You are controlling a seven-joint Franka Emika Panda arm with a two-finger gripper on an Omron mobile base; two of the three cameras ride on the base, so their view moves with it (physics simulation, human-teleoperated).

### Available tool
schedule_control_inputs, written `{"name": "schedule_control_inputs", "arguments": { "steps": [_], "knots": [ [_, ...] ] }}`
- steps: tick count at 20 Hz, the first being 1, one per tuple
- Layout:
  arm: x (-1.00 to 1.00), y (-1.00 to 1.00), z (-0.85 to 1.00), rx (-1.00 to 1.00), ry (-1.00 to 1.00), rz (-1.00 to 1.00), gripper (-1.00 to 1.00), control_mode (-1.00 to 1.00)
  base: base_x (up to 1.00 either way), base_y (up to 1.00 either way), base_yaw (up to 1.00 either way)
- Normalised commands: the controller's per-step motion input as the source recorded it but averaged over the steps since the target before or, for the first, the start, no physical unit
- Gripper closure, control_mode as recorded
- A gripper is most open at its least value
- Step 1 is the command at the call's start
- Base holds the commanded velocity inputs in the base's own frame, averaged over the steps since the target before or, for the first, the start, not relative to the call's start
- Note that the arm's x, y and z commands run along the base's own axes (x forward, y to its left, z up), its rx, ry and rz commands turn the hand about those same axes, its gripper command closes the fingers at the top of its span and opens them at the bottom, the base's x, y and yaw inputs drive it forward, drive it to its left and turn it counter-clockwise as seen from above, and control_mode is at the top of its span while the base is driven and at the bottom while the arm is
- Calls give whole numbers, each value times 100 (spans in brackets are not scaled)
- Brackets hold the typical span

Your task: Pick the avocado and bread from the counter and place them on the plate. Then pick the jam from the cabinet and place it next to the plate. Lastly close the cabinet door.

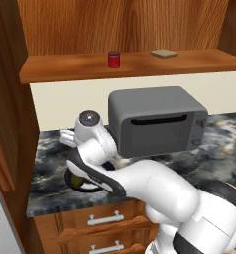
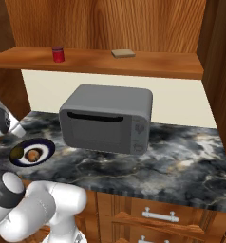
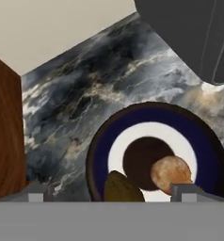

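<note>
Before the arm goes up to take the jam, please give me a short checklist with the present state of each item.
1. Avocado on the plate: ok.
2. Bread on the plate: ok.
3. Gripper open and holding nothing: ok.
4. Jam upright on the cabinet shelf, door open: ok.
5. Free counter beside the plate for the jar: ok.
6. Toaster oven stands under the shelf; clearance for the arm: cannot tell.

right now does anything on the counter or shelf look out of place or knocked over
Nothing stands out. The avocado and the bread both lie on the plate, which sits flat on the counter. The jam stands upright on the cabinet shelf, apart from a flat tan slab. The gripper hangs open over the plate.
</note>
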Motion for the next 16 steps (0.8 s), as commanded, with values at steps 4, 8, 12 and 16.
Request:
{"name": "schedule_control_inputs", "arguments": {
  "steps": [4,8,12,16],
  "knots": [
    [-85,0,92,-4,-29,0,-100,-100,0,0,0],
    [-84,0,86,-4,-31,0,-100,-100,0,0,0],
    [-51,0,99,-1,-18,0,-100,-100,0,0,0],
    [-56,-8,100,0,-12,0,-100,-100,0,0,0]
  ]
}}
